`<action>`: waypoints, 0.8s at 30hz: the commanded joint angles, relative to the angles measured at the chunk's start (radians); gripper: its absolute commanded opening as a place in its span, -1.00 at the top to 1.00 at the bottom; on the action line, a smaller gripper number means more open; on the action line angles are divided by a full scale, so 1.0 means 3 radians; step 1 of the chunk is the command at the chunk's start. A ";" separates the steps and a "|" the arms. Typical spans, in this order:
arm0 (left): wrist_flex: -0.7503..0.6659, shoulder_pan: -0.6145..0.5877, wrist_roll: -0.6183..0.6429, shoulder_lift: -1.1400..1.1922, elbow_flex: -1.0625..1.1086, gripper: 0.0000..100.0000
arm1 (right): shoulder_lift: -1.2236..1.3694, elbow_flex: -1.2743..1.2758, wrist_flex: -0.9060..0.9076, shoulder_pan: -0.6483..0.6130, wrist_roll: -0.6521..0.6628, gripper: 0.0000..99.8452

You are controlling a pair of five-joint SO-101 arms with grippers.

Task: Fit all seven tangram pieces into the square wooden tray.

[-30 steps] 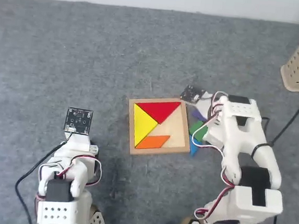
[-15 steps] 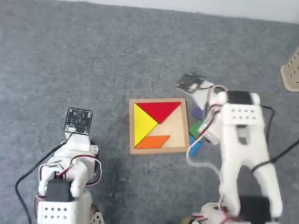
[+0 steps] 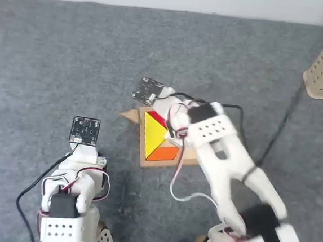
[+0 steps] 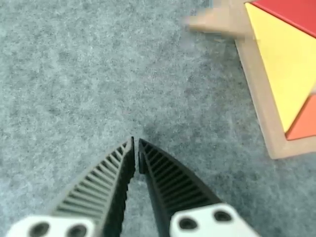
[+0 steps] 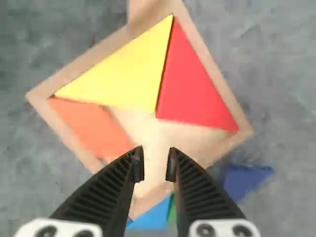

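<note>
Since the frame one second earlier, the right arm (image 3: pixel 218 146) has swung from the loose pieces at the tray's right side to a position across the square wooden tray (image 3: pixel 156 163). A tan, blurred shape (image 3: pixel 129 115), absent earlier, now lies at the tray's far-left corner; what it is cannot be told. The left arm (image 3: pixel 73 190) has not moved.

Right gripper (image 5: pixel 154 163): jaws parted by a narrow gap with nothing between them, poised above the bare wooden floor of the tray.

Left gripper (image 4: pixel 137 144): fingertips all but touching, empty, over grey carpet (image 4: pixel 74 74) near the tray's left rim.

Tray contents: yellow triangle (image 5: pixel 123 74), red triangle (image 5: pixel 190 89) and orange parallelogram (image 5: pixel 89 126), all seated. The dark blue piece (image 5: pixel 244 177), light blue piece (image 5: pixel 153 217) and a sliver of green piece (image 5: pixel 171 212) lie on the carpet just outside the tray's rim.

Likely hazards:
- With empty jaws over the tray, a descent would place nothing, and the fingertips could catch an edge of the red or orange piece and lift it out of place.
- The tray seems to rest unfixed on the carpet, so a sideways nudge could shift it against the loose pieces.
- The arm hides much of the tray in the high view, which makes misalignment harder to notice.
</note>
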 commanded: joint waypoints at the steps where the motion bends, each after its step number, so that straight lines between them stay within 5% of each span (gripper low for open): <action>1: 0.0020 0.0010 -0.0010 -0.0061 -0.0033 0.97 | 0.0100 -0.0041 -0.0115 0.0028 -0.0087 0.85; 6: 0.0020 0.0010 -0.0010 -0.0061 -0.0033 0.97 | 0.0120 -0.0026 -0.0125 0.0187 -0.0138 0.85; 14: 0.0020 0.0010 -0.0010 -0.0061 -0.0033 0.97 | 0.0105 -0.0026 -0.0095 0.0350 -0.0880 0.91; 24: 0.0020 0.0010 -0.0010 -0.0061 -0.0033 0.97 | -0.0913 0.0696 0.0090 0.1230 -0.1171 0.99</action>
